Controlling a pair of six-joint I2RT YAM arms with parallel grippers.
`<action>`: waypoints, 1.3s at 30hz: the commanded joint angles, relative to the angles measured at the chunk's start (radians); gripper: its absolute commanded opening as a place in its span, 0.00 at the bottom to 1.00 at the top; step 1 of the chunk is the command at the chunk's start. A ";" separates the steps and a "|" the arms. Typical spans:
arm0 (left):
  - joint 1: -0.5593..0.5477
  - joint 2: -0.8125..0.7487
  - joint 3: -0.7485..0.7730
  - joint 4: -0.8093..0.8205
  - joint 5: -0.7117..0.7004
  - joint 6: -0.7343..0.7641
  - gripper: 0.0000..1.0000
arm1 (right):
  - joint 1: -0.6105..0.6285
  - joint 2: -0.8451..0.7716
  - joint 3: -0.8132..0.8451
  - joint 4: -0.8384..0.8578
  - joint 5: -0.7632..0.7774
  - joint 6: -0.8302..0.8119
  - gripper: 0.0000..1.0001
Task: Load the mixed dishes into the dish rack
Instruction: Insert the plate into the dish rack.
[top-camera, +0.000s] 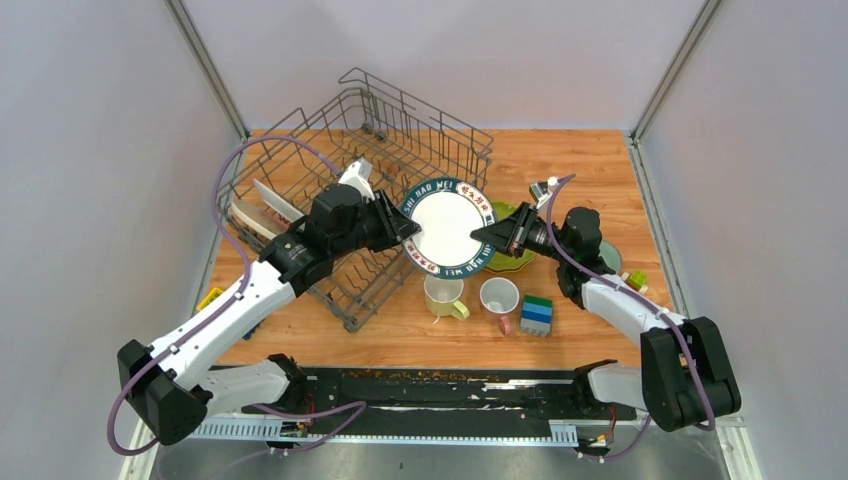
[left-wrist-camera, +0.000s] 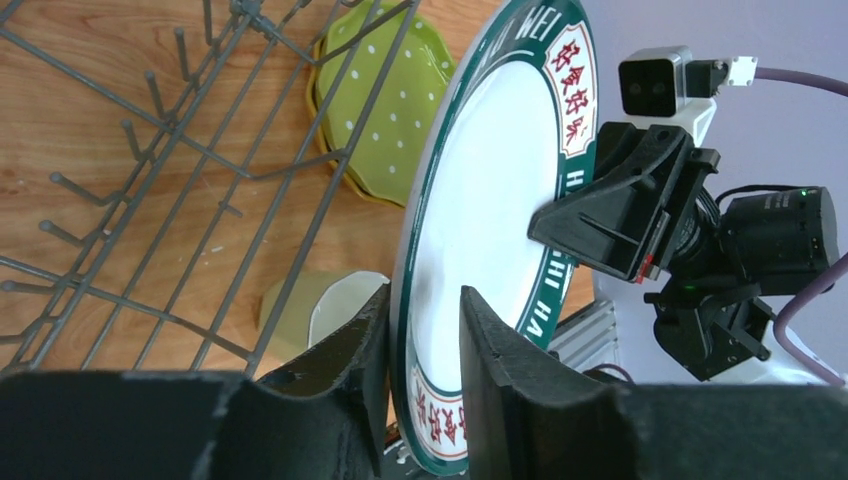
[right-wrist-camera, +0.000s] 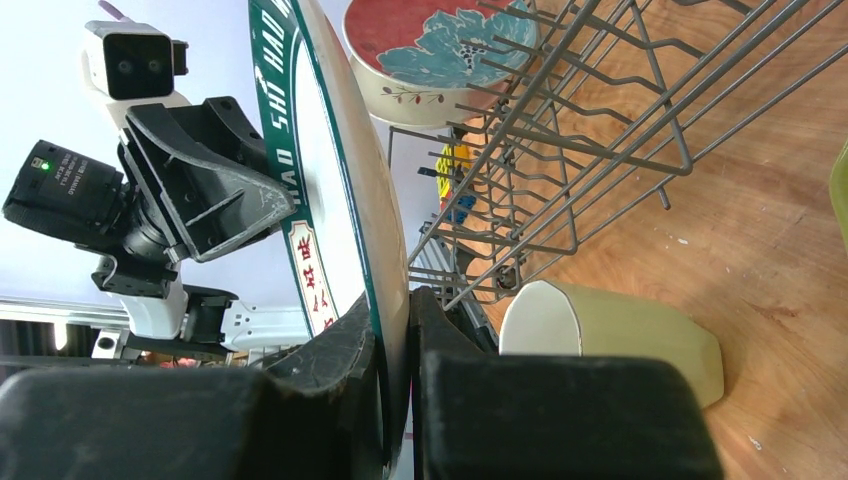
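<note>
- The patterned-rim plate (top-camera: 447, 226) is in the air beside the dish rack (top-camera: 440, 135), right end effector (top-camera: 480, 236) clamped on its rim!
- The left end effector (top-camera: 410, 232) straddles the opposite rim; gripping or not, I cannot tell.
- A plate and a flower-patterned bowl are racked. The pale yellow mug (top-camera: 443, 295), pink-handled mug (top-camera: 499, 297) and green dotted plate (top-camera: 515, 258) wait on the wooden bench (top-camera: 560, 170), grey walls (top-camera: 90, 150) around.

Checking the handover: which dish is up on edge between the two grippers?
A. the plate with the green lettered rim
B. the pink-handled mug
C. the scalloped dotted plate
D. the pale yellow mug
A: the green-rimmed plate stands on edge, with the right gripper clamped on one side of its rim and the left gripper straddling the opposite side.
</note>
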 joint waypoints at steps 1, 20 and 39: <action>-0.006 -0.004 0.039 0.017 -0.047 -0.011 0.34 | 0.004 0.007 0.024 0.134 -0.026 0.027 0.00; -0.006 0.028 0.063 0.002 -0.031 -0.011 0.20 | 0.003 0.064 0.021 0.237 -0.087 0.092 0.00; -0.006 -0.094 0.132 -0.121 -0.502 -0.174 0.00 | 0.004 -0.055 0.087 -0.182 0.035 -0.139 0.59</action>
